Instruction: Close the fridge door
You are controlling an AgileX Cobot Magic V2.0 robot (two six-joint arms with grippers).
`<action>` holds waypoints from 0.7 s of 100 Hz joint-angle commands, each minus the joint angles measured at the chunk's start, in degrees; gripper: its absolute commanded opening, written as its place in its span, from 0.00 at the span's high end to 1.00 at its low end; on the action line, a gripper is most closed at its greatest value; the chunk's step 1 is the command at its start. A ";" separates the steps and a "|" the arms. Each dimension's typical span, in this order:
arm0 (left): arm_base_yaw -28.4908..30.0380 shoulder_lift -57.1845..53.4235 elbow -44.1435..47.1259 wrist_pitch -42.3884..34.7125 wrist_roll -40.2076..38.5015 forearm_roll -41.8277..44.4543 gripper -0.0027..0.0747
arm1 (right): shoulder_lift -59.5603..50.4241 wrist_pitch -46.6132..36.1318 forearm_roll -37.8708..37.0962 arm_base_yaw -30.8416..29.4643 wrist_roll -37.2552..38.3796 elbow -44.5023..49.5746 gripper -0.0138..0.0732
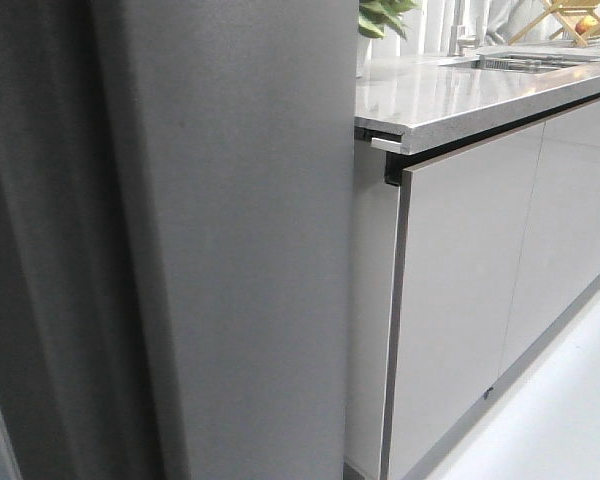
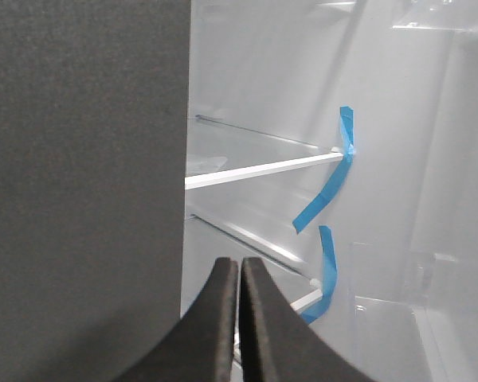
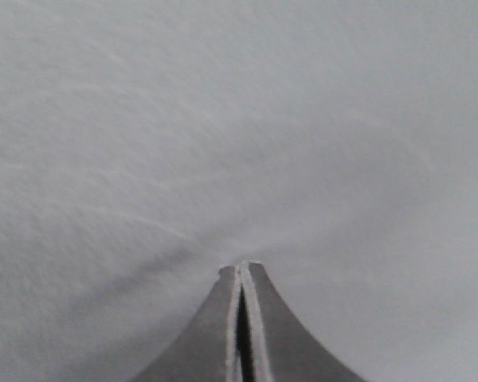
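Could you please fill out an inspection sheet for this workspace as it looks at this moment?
Surface: grey countertop beside the fridge, with a sink area at its far end.
Job's things: fridge door, matte dark grey face filling the front view; not shut, since the left wrist view looks past its edge to white shelves with blue tape strips.
Clutter: green plant and a wooden rack at the back of the counter.
Grippers: left gripper shut, near the door's edge; right gripper shut, tips at a plain grey surface; contact cannot be told.
Cables: nothing seen.
Surroundings: glossy light-grey cabinet fronts, pale floor.
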 commanded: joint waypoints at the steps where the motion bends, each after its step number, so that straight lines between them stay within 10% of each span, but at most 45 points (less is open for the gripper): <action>1: -0.59 1.09 1.60 -4.40 -0.20 -0.09 0.99 | -1.58 -6.72 -2.28 2.66 -0.87 -1.94 0.93; 70: -0.59 1.09 1.60 -4.40 -0.20 -0.09 0.99 | 0.09 -27.16 -24.27 18.49 -0.87 -1.94 0.93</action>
